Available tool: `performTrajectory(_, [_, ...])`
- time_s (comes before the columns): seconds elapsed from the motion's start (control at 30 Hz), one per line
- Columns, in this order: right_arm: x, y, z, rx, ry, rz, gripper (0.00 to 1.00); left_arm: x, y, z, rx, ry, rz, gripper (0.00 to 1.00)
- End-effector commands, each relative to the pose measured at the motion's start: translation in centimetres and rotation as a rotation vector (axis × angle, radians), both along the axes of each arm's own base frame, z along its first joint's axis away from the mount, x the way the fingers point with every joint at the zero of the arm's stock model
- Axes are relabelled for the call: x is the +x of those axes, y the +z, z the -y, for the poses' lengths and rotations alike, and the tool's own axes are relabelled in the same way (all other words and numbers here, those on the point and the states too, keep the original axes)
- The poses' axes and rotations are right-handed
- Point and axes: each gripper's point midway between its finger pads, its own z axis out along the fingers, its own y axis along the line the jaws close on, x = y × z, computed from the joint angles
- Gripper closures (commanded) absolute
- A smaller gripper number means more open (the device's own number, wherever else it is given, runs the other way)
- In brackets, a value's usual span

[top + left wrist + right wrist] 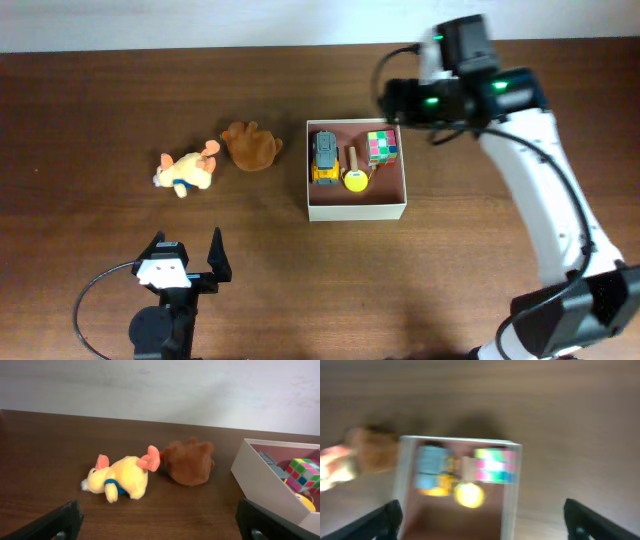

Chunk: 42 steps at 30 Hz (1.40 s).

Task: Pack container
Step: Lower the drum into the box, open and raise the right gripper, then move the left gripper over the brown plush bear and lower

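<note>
Looking down past the right gripper (pixel 481 507), you are seeing the container (pixel 509 485) lying below and between its fingers. The fingers are standing wide apart and gripping nothing. This view is blurring, so fine detail is not reading.

The container (pixel 357 211) is sitting flat with its open face pointing up. Its walls are running parallel to the table (pixel 480 290) edges. The outline is reading as square, so no long axis is showing. A toy truck (pixel 324 158), a yellow round toy (pixel 355 180) and a colour cube (pixel 382 147) are lying inside it.

The left gripper (pixel 187 250) is also standing wide apart and empty. From it, the container is lying ahead and well to the right. A yellow plush (pixel 122 479) and a brown plush (pixel 189 462) are lying ahead of it, touching each other.

The table is showing dark brown wood grain. A pale wall (pixel 160 390) is rising behind its far edge.
</note>
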Motion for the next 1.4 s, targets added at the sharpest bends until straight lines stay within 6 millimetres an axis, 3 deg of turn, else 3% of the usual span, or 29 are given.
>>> performTrajectory(0.0, [-0.1,-0.4,6.3,-0.123,-0.203,-0.028,0.01,0.0,0.0,0.1,0.014,-0.009,0.004,0.00])
performTrajectory(0.33, [-2.3,-1.6,16.5,-0.125,-0.465,-0.136,0.01,0.0,0.0,0.1,0.015,-0.009,0.004,0.00])
performTrajectory(0.57, [-4.6,-2.6,21.9,-0.081,-0.644,-0.201,0.01,0.0,0.0,0.1,0.015,-0.009,0.004,0.00])
performTrajectory(0.87, [-5.2,-2.7,23.7,-0.060,-0.690,-0.205,0.01,0.0,0.2,0.0,0.016,-0.002,0.012,0.00])
performTrajectory(0.93, [-5.2,-2.7,23.6,-0.060,-0.688,-0.205,0.01,0.1,2.0,-0.6,0.009,0.030,0.085,0.00])
performTrajectory(0.97, [-5.2,-2.7,23.6,-0.060,-0.688,-0.205,0.01,0.2,3.2,0.2,-0.007,-0.010,0.134,0.01])
performTrajectory(1.03, [-5.2,-2.7,23.6,-0.060,-0.688,-0.205,0.01,-0.5,6.2,3.7,0.062,-0.219,0.264,0.00])
performTrajectory(1.07, [-5.2,-2.7,23.6,-0.060,-0.688,-0.205,0.01,-0.7,6.9,4.5,0.063,-0.268,0.289,0.01])
performTrajectory(1.23, [-5.2,-2.7,23.6,-0.060,-0.688,-0.205,0.01,0.5,7.5,4.4,0.070,-0.269,0.077,0.01])
performTrajectory(1.37, [-5.2,-2.7,23.6,-0.060,-0.688,-0.205,0.01,3.5,9.8,4.3,0.068,-0.279,-0.095,0.00])
